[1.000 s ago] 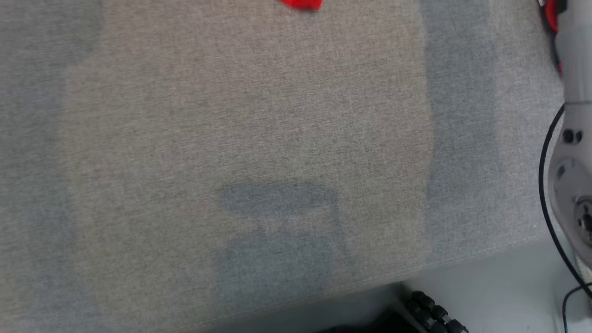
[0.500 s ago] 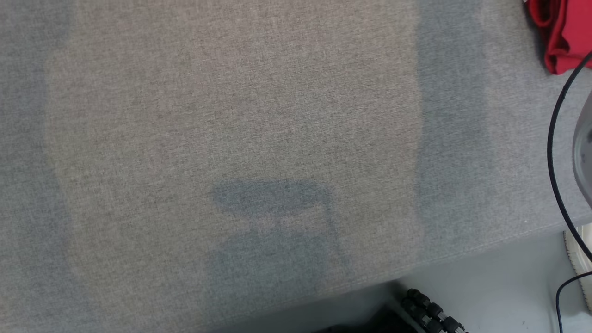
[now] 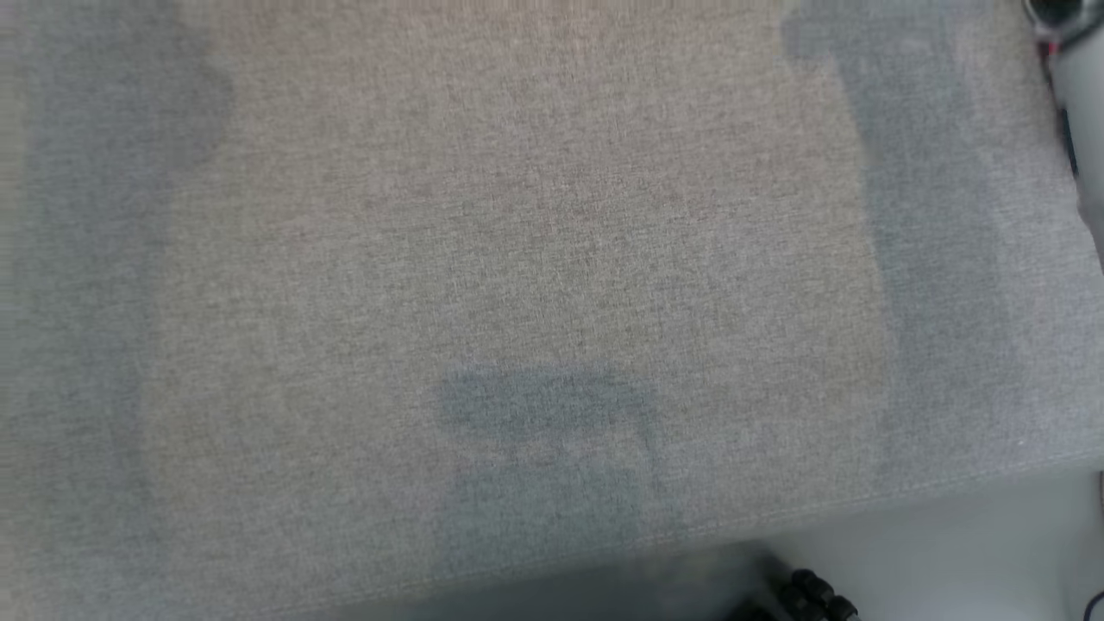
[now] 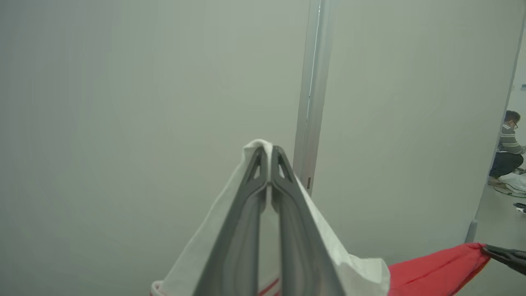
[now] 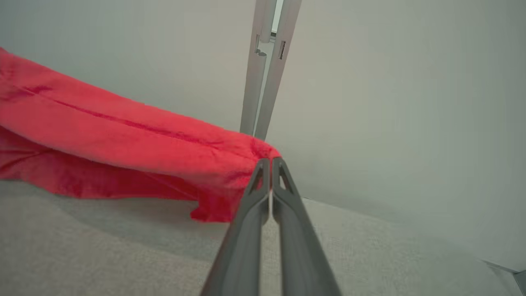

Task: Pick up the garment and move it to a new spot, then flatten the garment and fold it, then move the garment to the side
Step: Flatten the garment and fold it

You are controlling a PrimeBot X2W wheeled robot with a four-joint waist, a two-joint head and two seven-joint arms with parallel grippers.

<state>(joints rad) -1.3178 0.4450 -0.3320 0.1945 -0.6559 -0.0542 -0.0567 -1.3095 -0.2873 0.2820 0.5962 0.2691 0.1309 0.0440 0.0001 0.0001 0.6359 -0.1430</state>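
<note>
Garment held up over grey fabric surface: L gripper pinching white edge, R gripper pinching red edge, both jaws pressed tight.

1 garment is counted, red w/ a white part. 2 grippers are seen, the left gripper and the right gripper, 2 fingers ea., w/ 1 pinch of cloth per gripper. 1 grey fabric surface is noted, w/ 1 black ribbed part past its near edge. Also counted: 1 person, 1 door post.
</note>
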